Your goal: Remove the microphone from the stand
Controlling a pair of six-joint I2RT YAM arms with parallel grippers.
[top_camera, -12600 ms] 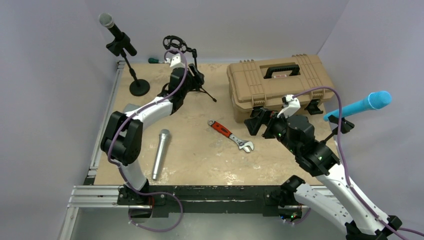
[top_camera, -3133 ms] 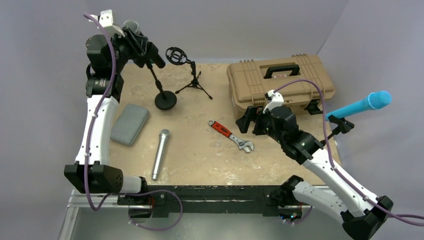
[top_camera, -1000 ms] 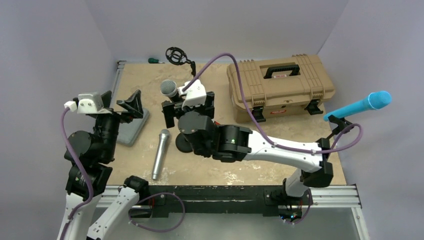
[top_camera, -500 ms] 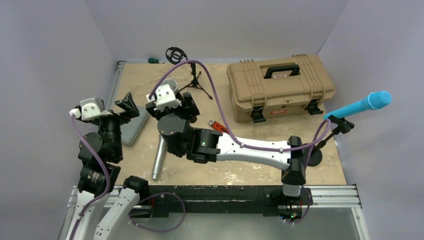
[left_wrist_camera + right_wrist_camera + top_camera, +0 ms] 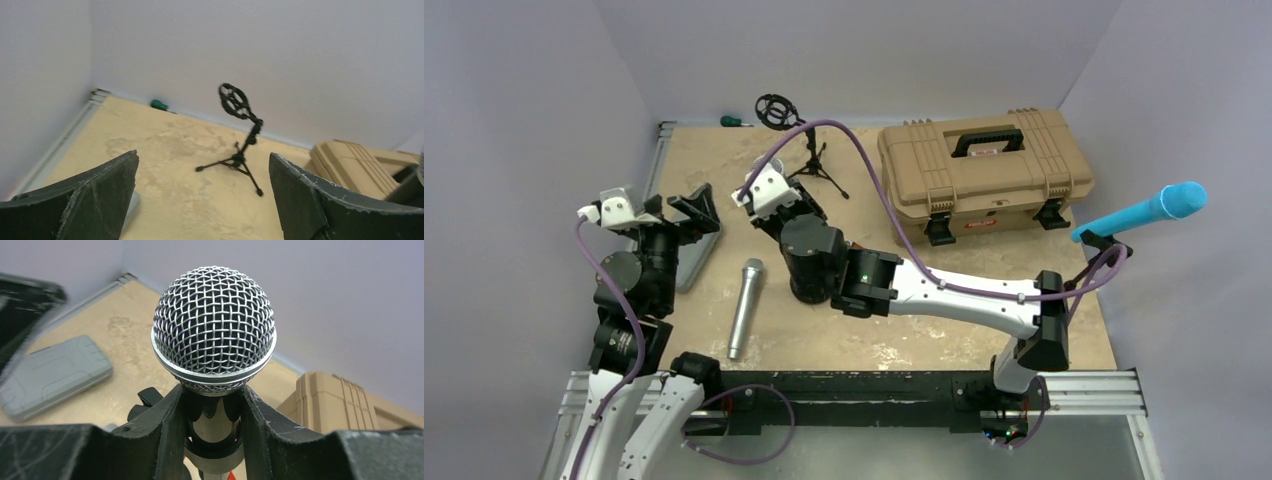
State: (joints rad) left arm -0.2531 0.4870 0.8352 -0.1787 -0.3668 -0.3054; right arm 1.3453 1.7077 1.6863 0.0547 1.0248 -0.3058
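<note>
1. the right gripper is clenched on the microphone, clamping the neck just under the mesh head, at the centre of the right wrist view.
2. the microphone's long axis runs across the gripper, head up; what looks like the stand clip sits just below the grip.
3. the left gripper is released, holding nothing, well apart at far left; the pull likely falls to the right arm, along that axis.
</note>
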